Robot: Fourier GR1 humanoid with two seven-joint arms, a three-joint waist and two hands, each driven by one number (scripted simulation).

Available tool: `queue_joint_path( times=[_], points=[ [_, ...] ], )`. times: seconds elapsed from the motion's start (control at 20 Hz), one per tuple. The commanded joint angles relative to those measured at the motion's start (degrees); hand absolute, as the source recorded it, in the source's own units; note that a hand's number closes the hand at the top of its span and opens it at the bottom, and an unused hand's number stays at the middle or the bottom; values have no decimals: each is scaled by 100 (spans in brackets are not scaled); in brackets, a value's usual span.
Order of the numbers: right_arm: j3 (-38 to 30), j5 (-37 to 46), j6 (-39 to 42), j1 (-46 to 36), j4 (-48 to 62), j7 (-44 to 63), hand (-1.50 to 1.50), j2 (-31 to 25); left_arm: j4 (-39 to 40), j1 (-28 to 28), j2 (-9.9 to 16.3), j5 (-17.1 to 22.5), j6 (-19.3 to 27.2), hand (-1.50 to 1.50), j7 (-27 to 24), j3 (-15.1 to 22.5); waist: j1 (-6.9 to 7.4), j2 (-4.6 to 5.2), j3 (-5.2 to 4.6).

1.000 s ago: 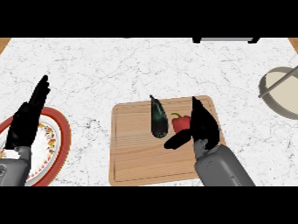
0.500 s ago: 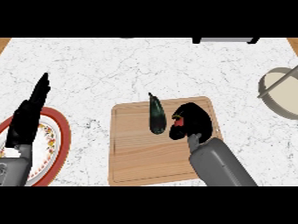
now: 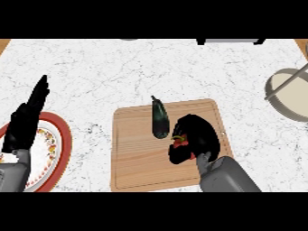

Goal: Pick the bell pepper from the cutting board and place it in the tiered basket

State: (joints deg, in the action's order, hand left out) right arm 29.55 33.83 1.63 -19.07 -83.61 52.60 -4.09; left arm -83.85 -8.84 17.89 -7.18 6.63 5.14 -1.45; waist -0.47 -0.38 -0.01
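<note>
The bell pepper (image 3: 180,141), red with a green stem, is held above the cutting board (image 3: 137,153), mostly hidden under my right hand (image 3: 198,140), whose fingers curl around it. A dark eggplant (image 3: 160,118) lies just beside it to the left. The tiered basket (image 3: 295,93) stands well apart at the counter's right. My left hand (image 3: 27,118) rests straight-fingered over a red-rimmed plate (image 3: 61,149).

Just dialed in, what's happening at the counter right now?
The right hand is curled over the red bell pepper above the cutting board, with a dark eggplant lying just beside it. The pepper is being lifted. The tiered basket waits at the right edge. The left hand rests open over a red-rimmed plate.
</note>
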Motion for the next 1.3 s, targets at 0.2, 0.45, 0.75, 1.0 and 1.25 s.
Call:
queue_joint_path(
  times=[0.2,0.45,0.75,1.0,1.25],
  points=[
    [1485,-11,1020,1124,-2158,-2294,150,-1850,-51,295,48,-10,52,0,-110,-106,-224,-92,8],
    [132,-688,512,1726,-4187,-2599,150,-2523,-79,324,54,96,50,0,-101,-248,-306,-52,8],
    [-1645,-1374,202,2163,-5542,-2880,150,-2997,-223,459,35,184,-154,0,-142,-167,-173,-7,11],
    [-3294,-2346,676,1786,-5913,-2446,150,-3397,-92,197,26,-35,-39,0,-133,-140,-78,17,0],
    [-4789,-3246,1489,1205,-4676,-2967,150,-4151,-204,197,-93,-181,-10,0,75,-6,10,27,3]
  ],
)
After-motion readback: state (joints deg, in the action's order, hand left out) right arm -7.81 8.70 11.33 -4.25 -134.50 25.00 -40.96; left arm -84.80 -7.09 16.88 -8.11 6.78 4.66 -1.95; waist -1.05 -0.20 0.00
